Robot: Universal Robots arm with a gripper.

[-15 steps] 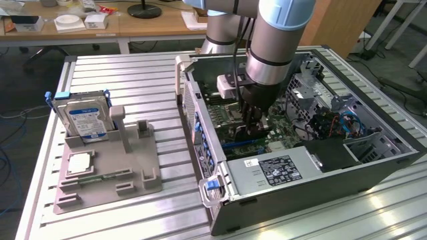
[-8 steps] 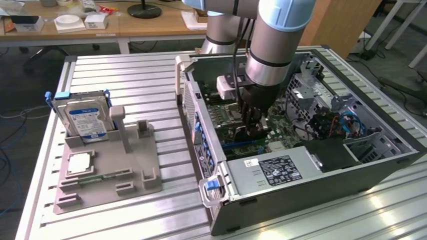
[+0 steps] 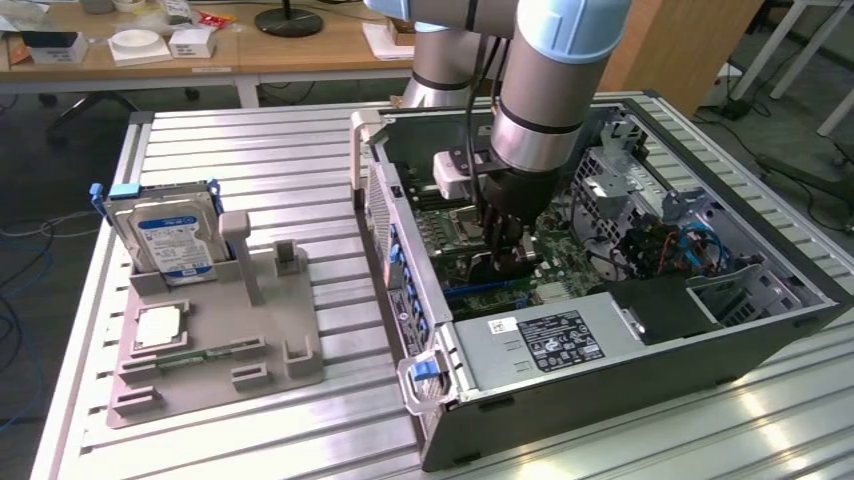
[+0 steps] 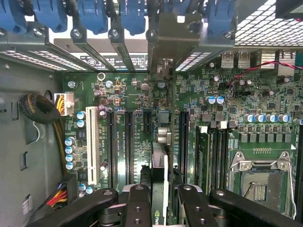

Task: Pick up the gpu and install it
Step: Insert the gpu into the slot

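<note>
**Gpu in the jaws, over the motherboard slots**

I judge this to be the install step. The gripper (image 3: 505,262) is down inside the open computer case (image 3: 601,400), which stands on the bench (image 3: 267,150) toward the exterior view's right edge. In the wrist view the gripper (image 4: 161,208) has its jaws clenched on the gpu (image 4: 160,165), held edge-on between the two fingers. The card runs along the motherboard (image 4: 199,94) in line with the long expansion slots (image 4: 129,146). Its pale metal end strip (image 4: 163,47) reaches the rear wall of the case, under the blue retention clips (image 4: 132,14). I cannot tell whether the card's lower edge has entered a slot.

By my reckoning, seating it calls for the card to stay square over its slot, with the end strip lined up with the rear opening.

Writing:
- A green mark on the card's top edge between the fingers is cropped too much to read.
- The power supply sticker (image 3: 554,340) carries print I can't make out.
- The blue-and-white label on the hard drive (image 3: 167,235) is also unreadable. The drive stands in the grey fixture (image 3: 287,340) near the bench's edge at the exterior view's left.
</note>
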